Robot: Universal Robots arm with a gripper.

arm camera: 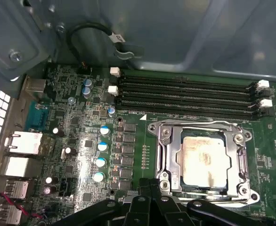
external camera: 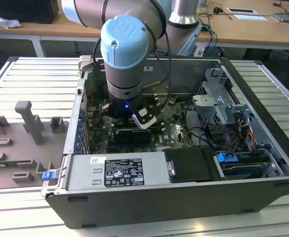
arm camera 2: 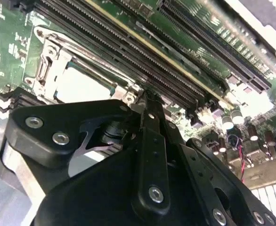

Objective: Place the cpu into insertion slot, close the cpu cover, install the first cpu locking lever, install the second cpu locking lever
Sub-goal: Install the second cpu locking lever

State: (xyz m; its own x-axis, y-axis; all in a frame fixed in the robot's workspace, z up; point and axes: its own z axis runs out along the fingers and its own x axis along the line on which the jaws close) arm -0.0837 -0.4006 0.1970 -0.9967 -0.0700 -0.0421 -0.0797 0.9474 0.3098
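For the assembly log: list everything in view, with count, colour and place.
computer case: one, dark grey, lying open on the ribbed metal table.
cpu: one, silver-grey, seated in the insertion slot.
cpu cover: one, silver, down around the cpu.
memory slots: about eight, black, on both sides of the socket.
power supply: one, silver, at the case's near edge.
grey fixtures: several, on the exterior view's left.
pincer: one, black, at the socket's edge.
arm: one, grey with blue caps, over the case.

Bright even daylight, glare on cpu (arm camera: 205, 159), wrist views soft
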